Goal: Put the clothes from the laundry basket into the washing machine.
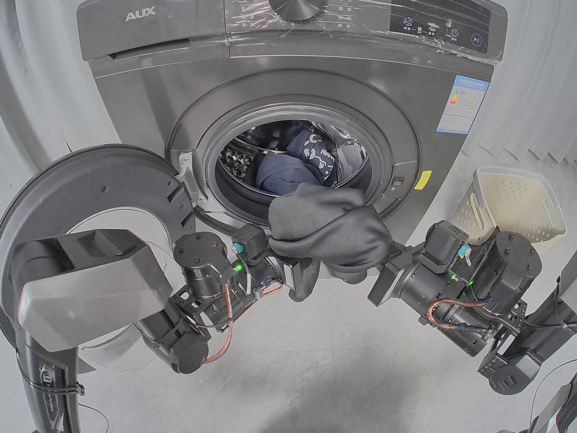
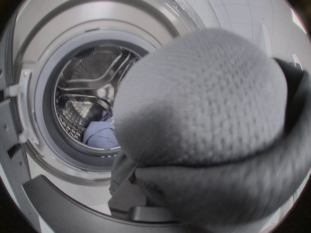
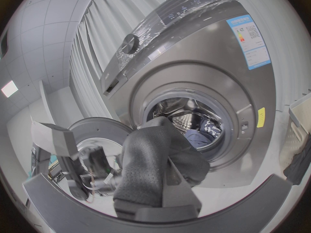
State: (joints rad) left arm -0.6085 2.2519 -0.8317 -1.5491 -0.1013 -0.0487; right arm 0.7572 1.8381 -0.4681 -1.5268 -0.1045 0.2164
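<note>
A dark grey garment [image 1: 327,227] hangs bunched in front of the washing machine's round opening [image 1: 240,196], its top resting against the lower rim. My left gripper [image 1: 300,275] is shut on its left lower end and my right gripper [image 1: 381,266] is shut on its right end. The cloth drapes over both sets of fingers and hides them. Seen from the left wrist, the grey garment [image 2: 201,107] bulges close to the camera. The right wrist view has the garment [image 3: 145,159] folded over one finger [image 3: 178,186]. Dark blue clothes [image 1: 288,172] lie inside the drum.
The machine's door [image 1: 90,187] stands swung open at the left, close behind my left arm. A cream laundry basket [image 1: 523,202] sits on the floor right of the machine, with a dark cloth [image 3: 299,165] hanging at its side. Bare grey floor lies below.
</note>
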